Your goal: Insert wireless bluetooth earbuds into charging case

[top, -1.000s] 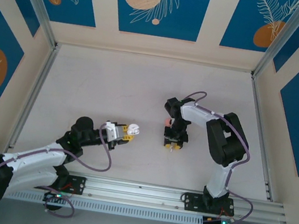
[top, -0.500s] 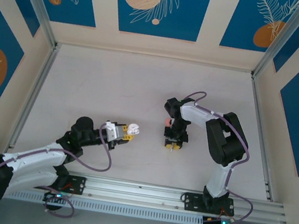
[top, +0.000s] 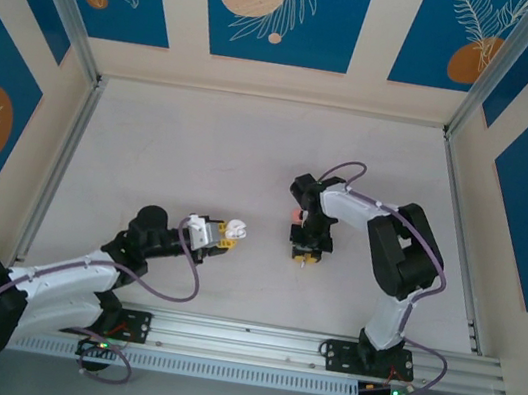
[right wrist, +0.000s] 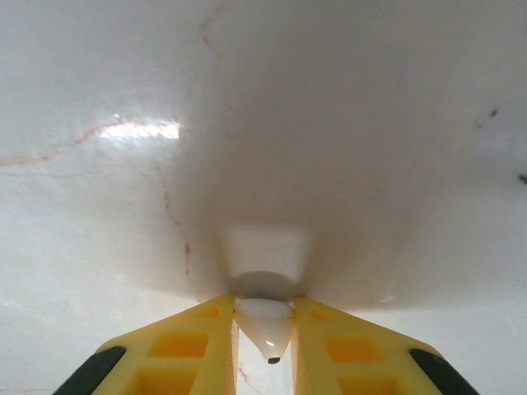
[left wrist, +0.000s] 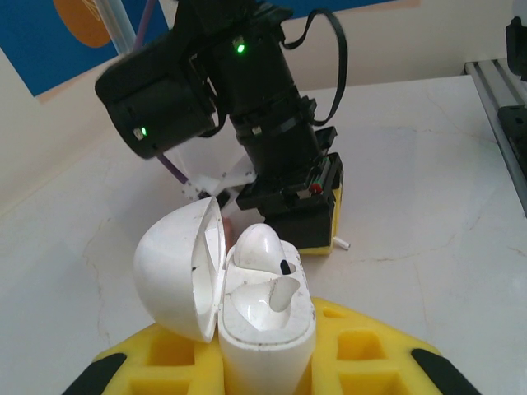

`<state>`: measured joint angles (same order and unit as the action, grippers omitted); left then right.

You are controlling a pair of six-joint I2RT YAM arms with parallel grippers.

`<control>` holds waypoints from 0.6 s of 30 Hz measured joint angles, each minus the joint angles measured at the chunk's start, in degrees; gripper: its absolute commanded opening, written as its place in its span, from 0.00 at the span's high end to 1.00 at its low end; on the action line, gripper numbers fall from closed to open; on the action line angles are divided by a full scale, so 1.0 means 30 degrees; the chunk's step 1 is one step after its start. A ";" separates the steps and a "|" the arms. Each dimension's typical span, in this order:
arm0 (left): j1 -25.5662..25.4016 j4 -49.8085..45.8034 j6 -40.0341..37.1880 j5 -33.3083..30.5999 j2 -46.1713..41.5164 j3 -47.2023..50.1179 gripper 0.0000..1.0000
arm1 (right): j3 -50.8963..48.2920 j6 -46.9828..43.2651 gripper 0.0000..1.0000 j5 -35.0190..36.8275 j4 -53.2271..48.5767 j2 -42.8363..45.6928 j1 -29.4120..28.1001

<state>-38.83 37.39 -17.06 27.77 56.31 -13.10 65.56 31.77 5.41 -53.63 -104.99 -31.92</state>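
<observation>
From above, little has changed since the earlier frame: the left gripper [top: 229,231] holds the white charging case [top: 236,226] at the same spot above the table [top: 203,137], while the right arm's elbow has drifted slightly rightward. The right gripper [top: 303,256] points down at the tabletop, well apart from the case. A small salmon-pink patch [top: 293,215] lies just beside the right wrist; what it is cannot be told. Count here: two arms, one case, one pink patch.

Left wrist view: the yellow fingers [left wrist: 362,354] are clamped on the case body, whose lid [left wrist: 177,276] is swung open to the left. One seated earbud [left wrist: 259,245] fills the far socket; the near socket is bare.

Right wrist view: two yellow fingers [right wrist: 206,337] pinch one white earbud [right wrist: 263,319] between them, its tip pointing toward the camera, low over the tabletop.
</observation>
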 measured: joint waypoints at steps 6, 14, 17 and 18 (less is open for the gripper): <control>-0.0058 0.0423 0.0000 -0.0007 0.1188 0.0007 0.85 | -0.1071 0.0481 0.80 0.0568 0.1523 0.2215 -0.0117; -0.0255 0.1741 0.0080 -0.0306 0.3067 0.0007 0.85 | -0.3402 0.1370 0.80 0.0867 0.4393 0.6892 -0.0219; -0.0270 0.2310 0.0175 -0.0386 0.3730 0.0000 0.86 | -0.4233 0.1413 0.80 0.0816 0.5566 0.8619 -0.0219; -0.0277 0.2492 0.0226 -0.0437 0.4014 0.0000 0.86 | -0.4430 0.1399 0.80 0.0729 0.5901 0.9151 -0.0219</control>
<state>-39.66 44.86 -16.38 26.46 68.36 -13.10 52.27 35.97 7.60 -35.92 -77.54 -32.58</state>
